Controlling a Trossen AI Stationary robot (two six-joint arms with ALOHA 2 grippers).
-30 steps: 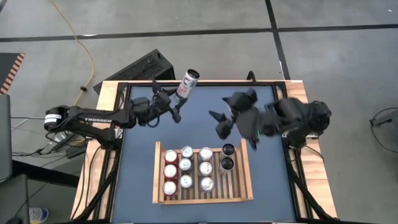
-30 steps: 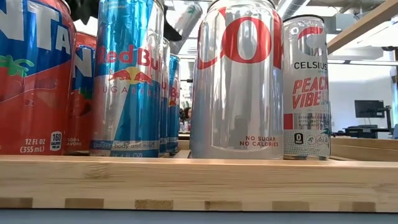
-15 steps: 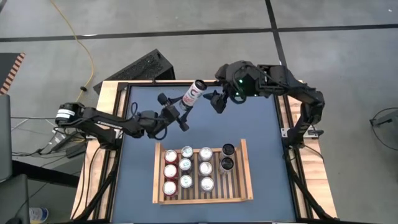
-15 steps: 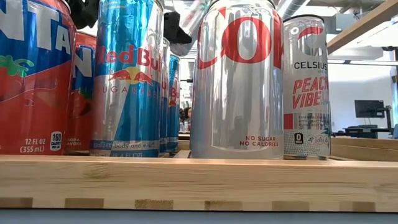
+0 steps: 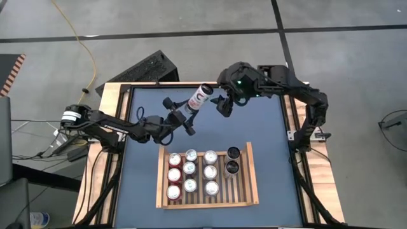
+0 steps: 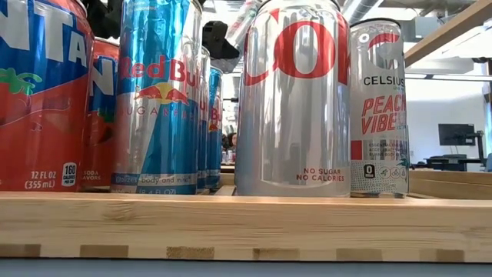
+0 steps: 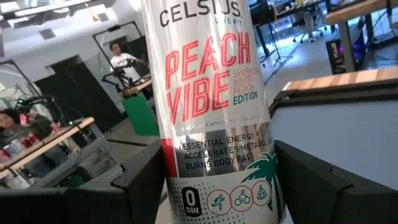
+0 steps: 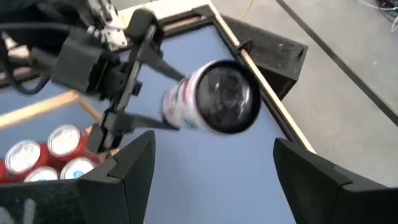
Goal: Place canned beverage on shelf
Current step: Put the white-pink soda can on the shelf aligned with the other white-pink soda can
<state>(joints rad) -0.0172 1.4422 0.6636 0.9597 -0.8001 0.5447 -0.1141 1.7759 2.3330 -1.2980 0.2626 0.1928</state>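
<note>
A white Celsius can [image 5: 198, 98] hangs tilted over the far half of the blue table, and my left gripper [image 5: 182, 116] is shut on it. The can's top [image 8: 227, 96] faces my right gripper [image 5: 221, 105]. That gripper is open just off the top end, its fingers [image 8: 134, 168] standing apart from the can. The shelf [image 5: 252, 184], a light-wood slatted tray, lies at the near middle of the table. Several cans [image 5: 191, 170] stand on its left part. My left gripper pinches the can's lower wall [image 7: 180, 186], near its bottom end, between its two fingers [image 7: 146, 183]. The fingers come roughly level from the table's left and lie across the can. The can is lifted clear of the table and tilted, its top toward the far right.
Two dark cans [image 5: 233, 160] stand at the shelf's far right; bare slats [image 5: 232, 194] lie nearer on that side. In the low view a Coke can [image 6: 292, 100] and a Red Bull can [image 6: 157, 92] stand at the shelf's near rim. A black box [image 5: 143, 70] sits beyond the far left corner.
My left gripper has carried the can from the far edge toward the table's middle and a little lower, still tilted. My right gripper has swung from over the right middle of the table toward the far edge and left, and stands at the can's top.
</note>
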